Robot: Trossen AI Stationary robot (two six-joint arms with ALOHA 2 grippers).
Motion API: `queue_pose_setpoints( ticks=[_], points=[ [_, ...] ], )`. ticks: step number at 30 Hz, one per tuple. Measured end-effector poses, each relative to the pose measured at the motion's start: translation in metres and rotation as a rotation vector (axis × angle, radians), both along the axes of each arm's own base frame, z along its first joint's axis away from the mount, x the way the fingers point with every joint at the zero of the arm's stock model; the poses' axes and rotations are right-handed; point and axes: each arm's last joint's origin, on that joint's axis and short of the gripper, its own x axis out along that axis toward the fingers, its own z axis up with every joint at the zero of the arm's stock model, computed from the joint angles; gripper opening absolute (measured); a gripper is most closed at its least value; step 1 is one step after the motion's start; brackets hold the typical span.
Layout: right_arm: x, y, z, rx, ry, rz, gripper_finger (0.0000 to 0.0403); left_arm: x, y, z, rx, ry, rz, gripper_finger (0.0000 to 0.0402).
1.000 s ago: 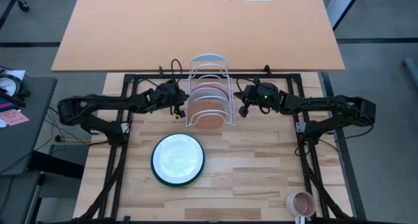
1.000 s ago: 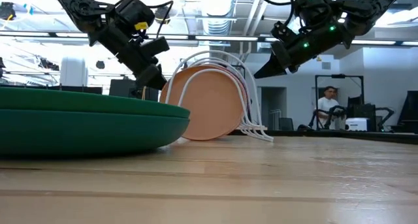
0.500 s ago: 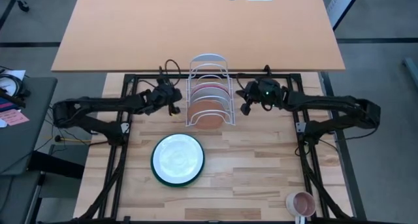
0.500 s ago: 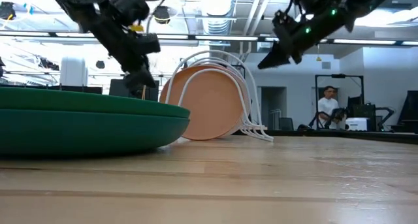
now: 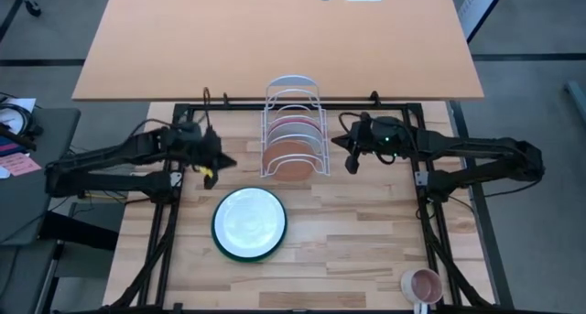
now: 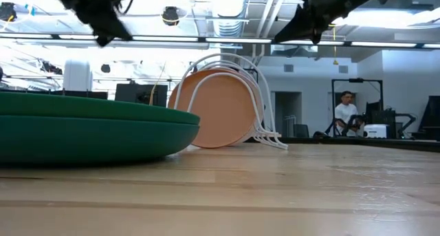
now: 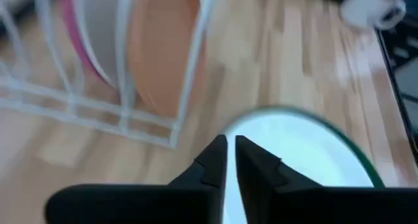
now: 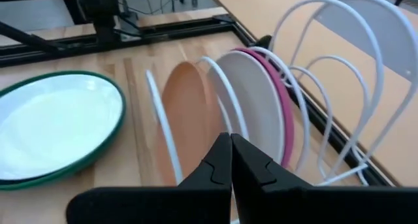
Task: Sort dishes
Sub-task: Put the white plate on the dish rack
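Hovering above the surface [image 5: 366, 222] on either side of the white wire rack [image 5: 293, 126], both tools carry nothing: the left tool [image 5: 212, 167] shows a thin slit between its fingertips in its wrist view, so nearly pressed together, and the right tool [image 5: 352, 161] has its fingers pressed fully together. The left tool sits to the left of the rack and behind the dark green plate [image 5: 249, 224], which lies flat on the surface nearer the front edge, apart from the rack, its inside white. The terracotta plate [image 5: 293, 158] stands upright in the rack's front slot, the white plate [image 8: 251, 110] in the slot behind it, and the magenta plate [image 8: 282, 113] directly behind that; the rear hoops appear unoccupied. A small pink mug [image 5: 423, 284] rests near the front right corner, well clear of both arms. Risks, as judged from this layout: a flat plate offers only its rim, so a narrow tool would need to spread well before descending, or it may skate across the glazed inside and push the plate along the surface; a one-sided pinch on so large a plate may let it droop or slip; and swinging it toward the rear slots could strike the wire hoops, tip the light rack, or knock the three standing plates together.
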Motion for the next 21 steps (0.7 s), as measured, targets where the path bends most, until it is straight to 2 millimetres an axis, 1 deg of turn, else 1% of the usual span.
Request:
queue_pose_setpoints(
  ticks=[2,5,8,11,13,14,16,17,19,20,21],
  points=[
    [0.0,0.001,0.001,0.001,-0.006,0.005,0.0004,0.001,-0.006,-0.013,-0.011,0.022,-0.023,0.0053],
    [0.001,0.002,0.001,0.048,-0.031,-0.011,0.0004,0.003,-0.012,-0.026,-0.003,0.074,-0.026,0.0083],
    [0.005,0.013,0.007,0.121,-0.118,0.002,0.0004,0.006,-0.015,-0.031,0.014,0.116,0.001,0.0107],
    [0.015,0.038,0.015,0.168,-0.222,0.105,0.0004,0.006,-0.017,-0.033,0.004,0.132,0.025,0.0122],
    [0.023,0.055,0.022,0.186,-0.236,0.181,0.0004,0.006,-0.017,-0.033,-0.008,0.14,0.033,0.0126],
    [0.028,0.062,0.028,0.209,-0.239,0.197,0.0004,0.006,-0.018,-0.034,-0.02,0.147,0.039,0.0127],
    [0.041,0.076,0.047,0.26,-0.271,0.219,0.0004,0.004,-0.019,-0.035,-0.049,0.166,0.053,0.0127],
    [0.049,0.084,0.054,0.279,-0.269,0.239,0.0004,0.002,-0.021,-0.037,-0.061,0.193,0.056,0.0127],
    [0.07,0.107,0.068,0.29,-0.269,0.296,0.0004,-0.001,-0.024,-0.041,-0.079,0.243,0.054,0.0127],
    [0.082,0.119,0.071,0.289,-0.249,0.326,0.0004,-0.002,-0.025,-0.042,-0.087,0.262,0.052,0.0127],
    [0.094,0.132,0.07,0.286,-0.195,0.351,0.0004,-0.003,-0.027,-0.043,-0.093,0.276,0.052,0.0127]
  ],
)
